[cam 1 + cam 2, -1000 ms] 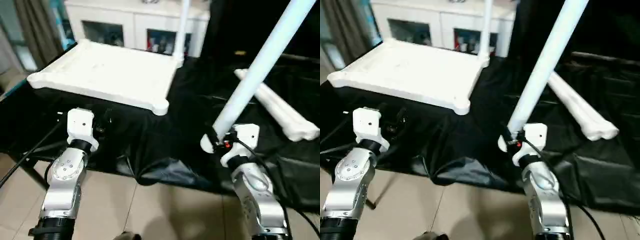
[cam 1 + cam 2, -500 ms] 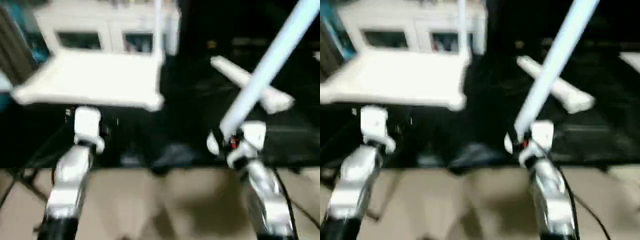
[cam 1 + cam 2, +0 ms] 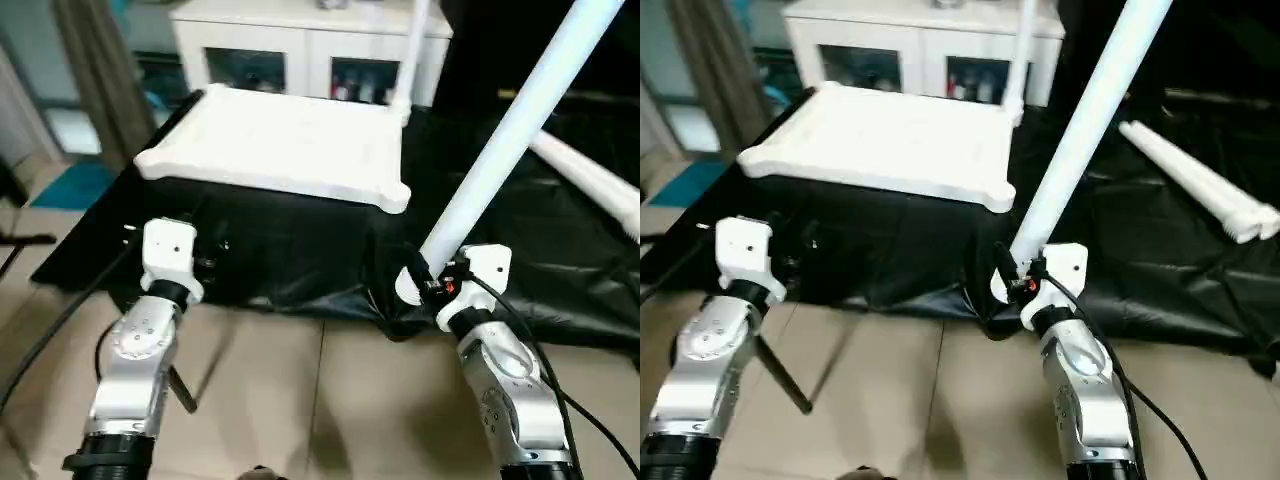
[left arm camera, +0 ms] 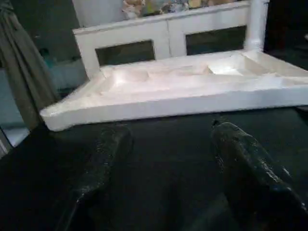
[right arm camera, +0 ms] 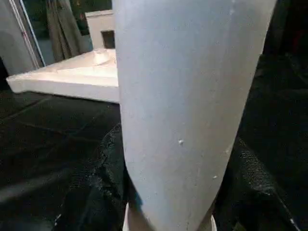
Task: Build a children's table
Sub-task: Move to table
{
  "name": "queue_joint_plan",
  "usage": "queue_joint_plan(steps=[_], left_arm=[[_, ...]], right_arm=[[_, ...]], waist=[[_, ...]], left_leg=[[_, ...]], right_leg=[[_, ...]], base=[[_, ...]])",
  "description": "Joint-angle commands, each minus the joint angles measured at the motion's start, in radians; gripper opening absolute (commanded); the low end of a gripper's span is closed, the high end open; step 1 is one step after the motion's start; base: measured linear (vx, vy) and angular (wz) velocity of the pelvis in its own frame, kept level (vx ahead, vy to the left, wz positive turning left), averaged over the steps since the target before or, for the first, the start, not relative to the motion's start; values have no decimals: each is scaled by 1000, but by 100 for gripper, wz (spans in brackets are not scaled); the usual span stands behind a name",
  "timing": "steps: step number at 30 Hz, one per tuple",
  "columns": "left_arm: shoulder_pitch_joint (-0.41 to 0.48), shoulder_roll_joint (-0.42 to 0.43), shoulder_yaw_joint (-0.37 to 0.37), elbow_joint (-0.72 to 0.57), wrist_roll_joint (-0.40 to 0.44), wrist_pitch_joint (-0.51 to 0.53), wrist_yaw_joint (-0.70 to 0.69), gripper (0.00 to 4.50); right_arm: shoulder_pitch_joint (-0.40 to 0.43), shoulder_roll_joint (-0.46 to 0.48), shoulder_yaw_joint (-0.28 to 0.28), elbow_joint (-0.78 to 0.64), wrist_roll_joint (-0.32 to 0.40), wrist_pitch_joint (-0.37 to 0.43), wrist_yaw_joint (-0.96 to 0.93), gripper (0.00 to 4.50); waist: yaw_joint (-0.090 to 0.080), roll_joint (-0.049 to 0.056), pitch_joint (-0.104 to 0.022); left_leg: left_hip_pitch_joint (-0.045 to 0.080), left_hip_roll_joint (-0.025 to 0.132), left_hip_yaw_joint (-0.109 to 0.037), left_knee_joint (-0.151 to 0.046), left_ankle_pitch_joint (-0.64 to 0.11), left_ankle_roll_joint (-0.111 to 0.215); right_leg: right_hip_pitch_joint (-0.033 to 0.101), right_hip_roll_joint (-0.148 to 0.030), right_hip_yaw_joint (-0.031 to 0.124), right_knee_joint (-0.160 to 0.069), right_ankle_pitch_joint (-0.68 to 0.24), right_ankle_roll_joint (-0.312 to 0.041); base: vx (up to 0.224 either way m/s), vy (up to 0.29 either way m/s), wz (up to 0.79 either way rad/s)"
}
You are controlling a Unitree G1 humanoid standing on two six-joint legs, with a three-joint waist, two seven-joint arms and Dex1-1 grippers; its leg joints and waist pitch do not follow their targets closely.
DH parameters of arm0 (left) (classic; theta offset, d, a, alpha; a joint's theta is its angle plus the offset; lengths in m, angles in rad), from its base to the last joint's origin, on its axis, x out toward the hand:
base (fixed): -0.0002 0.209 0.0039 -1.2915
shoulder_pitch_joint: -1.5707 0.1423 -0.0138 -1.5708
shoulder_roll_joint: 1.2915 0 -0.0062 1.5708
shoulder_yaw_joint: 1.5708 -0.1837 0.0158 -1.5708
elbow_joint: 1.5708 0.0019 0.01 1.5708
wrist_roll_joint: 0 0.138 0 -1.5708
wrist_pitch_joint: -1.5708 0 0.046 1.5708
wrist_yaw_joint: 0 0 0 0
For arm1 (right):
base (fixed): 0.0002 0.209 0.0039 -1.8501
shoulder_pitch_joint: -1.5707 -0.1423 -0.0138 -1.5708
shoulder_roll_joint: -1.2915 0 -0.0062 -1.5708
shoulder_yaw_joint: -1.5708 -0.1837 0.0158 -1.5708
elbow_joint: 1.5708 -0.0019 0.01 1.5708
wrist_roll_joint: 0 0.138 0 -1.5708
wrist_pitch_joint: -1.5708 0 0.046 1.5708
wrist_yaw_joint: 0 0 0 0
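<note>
Leg (image 3: pixel 510 140) clamped in right pincer (image 3: pixel 425 285)

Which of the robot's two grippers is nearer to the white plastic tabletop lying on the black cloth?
Left. The left gripper sits just in front of the white plastic tabletop, empty; the right gripper holds a white tubular leg off its right corner.

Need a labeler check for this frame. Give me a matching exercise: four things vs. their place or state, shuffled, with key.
Things:
1. left hand
2. right hand
3. table top
4. loose legs

States:
A. lying on the black cover, off to the robot's right
B. shut on a long white leg slanting upward
C. open, holding nothing
D. upside down on the black cover, one leg already standing in its far corner

Pairs: 1-C, 2-B, 3-D, 4-A
</note>
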Motion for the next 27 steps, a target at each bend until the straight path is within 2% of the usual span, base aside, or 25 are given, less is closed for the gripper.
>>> queue_joint_plan(steps=[1,2,3,4,5,7,9,10,11,12,13,14,15,16,17,18,19,20,21,22,23,24,25,26,27], left_arm=[[-1,1,-10,-23,5,3,4,297],[-1,0,-12,-23,7,-1,0,297],[-1,1,-13,-23,8,-3,-2,297],[-3,4,-17,-22,19,-11,0,297],[-5,5,-20,-22,24,-9,5,297],[-9,5,-25,-19,37,-1,19,297],[-14,5,-29,-16,47,-4,24,297],[-14,4,-28,-16,47,-2,25,297],[-15,-1,-28,-16,44,5,27,297],[-15,-1,-28,-16,42,6,27,297],[-15,0,-28,-15,41,6,27,297],[-16,1,-28,-14,43,6,27,297],[-16,1,-28,-14,43,7,28,297],[-17,1,-28,-14,45,7,28,297],[-17,0,-26,-15,44,6,31,297],[-18,-11,-15,-15,26,14,35,297],[-18,-16,-10,-17,27,22,46,297],[-18,-17,-8,-19,26,24,51,297],[-19,-15,-9,-18,27,26,49,297],[-19,-13,-9,-19,28,32,49,297],[-18,-13,-9,-20,27,34,48,297],[-18,-12,-8,-20,24,39,45,297],[-18,-11,-7,-20,21,41,43,297],[-18,-10,-2,-19,12,39,38,297],[-18,-10,4,-21,1,39,32,297]], right_arm=[[-9,-5,-16,-11,9,9,4,188],[-12,-6,-16,-9,10,10,4,188],[-14,-6,-16,-8,11,11,4,188],[-18,-7,-14,-7,8,12,4,188],[-20,-6,-14,-7,9,13,5,188],[-22,-4,-13,-5,11,15,3,188],[-21,-5,-10,-5,11,15,2,188],[-21,-5,-10,-5,12,16,1,188],[-19,-5,-9,-6,12,16,2,188],[-19,-4,-9,-7,11,17,2,188],[-18,-4,-9,-7,10,18,2,188],[-18,-5,-10,-8,9,18,3,188],[-18,-5,-10,-8,8,19,2,188],[-18,-5,-10,-9,8,19,3,188],[-18,-6,-9,-9,8,21,3,188],[-19,-8,-9,-9,8,21,3,188],[-20,-11,-10,-7,10,23,4,188],[-22,-13,-10,-6,11,24,5,188],[-22,-14,-11,-5,11,25,5,188],[-23,-14,-11,-5,12,25,6,188],[-24,-15,-12,-5,13,26,7,188],[-25,-16,-9,-5,11,27,9,188],[-25,-17,-6,-5,10,28,10,188],[-27,-16,-4,-6,11,30,12,188],[-30,-15,-1,-7,12,31,13,188]], waist=[[13,-30,-36],[25,0,-31],[10,8,-42],[-10,18,-46],[-14,22,-50],[-25,17,-47],[-26,16,-46],[-27,21,-47],[-38,28,-47],[-44,33,-48],[-55,48,-50],[-60,50,-53],[-69,46,-51],[-71,42,-50],[-77,25,-50],[-76,17,-50],[-69,-34,-53],[-41,-49,-66],[-32,-40,-33],[-27,-37,-31],[-21,-24,-30],[-10,-6,-39],[-8,9,-49],[-24,25,-56],[-28,23,-59]], left_leg=[[-13,71,-59,17,-47,9],[5,96,-63,-51,-81,-43],[30,123,-59,-92,-245,-77],[30,135,-71,-115,-301,-93],[33,135,-71,-119,-310,-92],[35,128,-62,-120,-334,-76],[39,128,-50,-116,-303,-57],[45,137,-57,-120,-309,-73],[57,163,-76,-129,-338,-106],[64,183,-93,-138,-347,-111],[81,228,-125,-157,-330,-85],[95,255,-143,-168,-291,-28],[92,268,-147,-179,-267,38],[87,263,-141,-179,-264,79],[72,236,-113,-166,-267,165],[61,212,-95,-152,-276,193],[14,37,8,3,-260,198],[-8,-3,35,123,-242,188],[-43,2,17,152,-110,80],[-30,-2,11,134,-101,58],[-18,19,-13,67,-81,72],[4,56,-37,5,-84,110],[31,91,-50,-20,-69,127],[61,223,-124,-72,-77,203],[99,298,-150,-83,-57,274]], right_leg=[[37,-209,106,-181,-527,56],[26,-151,60,-174,-540,-1],[7,-84,36,-135,-402,-50],[16,-63,29,-108,-187,-95],[21,-61,25,-104,-103,-109],[22,-70,25,-111,4,-143],[24,-75,30,-115,28,-167],[23,-61,25,-112,38,-165],[20,-36,12,-102,72,-162],[17,-26,4,-90,84,-163],[3,-14,-7,-56,76,-161],[-19,-10,-12,-27,53,-175],[-31,-11,-10,-6,46,-195],[-32,-14,-7,-1,49,-212],[-25,-33,1,-25,93,-300],[-21,-41,3,-45,116,-374],[18,-49,22,-149,123,-501],[57,-93,50,-173,96,-518],[56,-114,38,-175,-34,-278],[54,-113,40,-182,-86,-168],[71,-119,51,-188,-155,5],[79,-115,46,-197,-150,123],[68,-102,29,-197,-124,140],[42,-79,0,-136,-41,137],[-3,-118,36,-53,34,60]], base=[[-29,-87,-31],[-33,-15,-32],[0,0,0],[0,0,0],[0,0,0],[0,0,0],[0,0,0],[0,0,0],[0,0,0],[0,0,0],[0,0,0],[2,-72,5],[1,-126,7],[1,-126,7],[-1,-181,4],[-8,-203,6],[-8,-203,6],[-17,-219,8],[-32,-213,0],[-32,-213,0],[-43,-161,-5],[-42,-110,3],[-42,-110,3],[-39,-84,1],[-28,-77,0]])
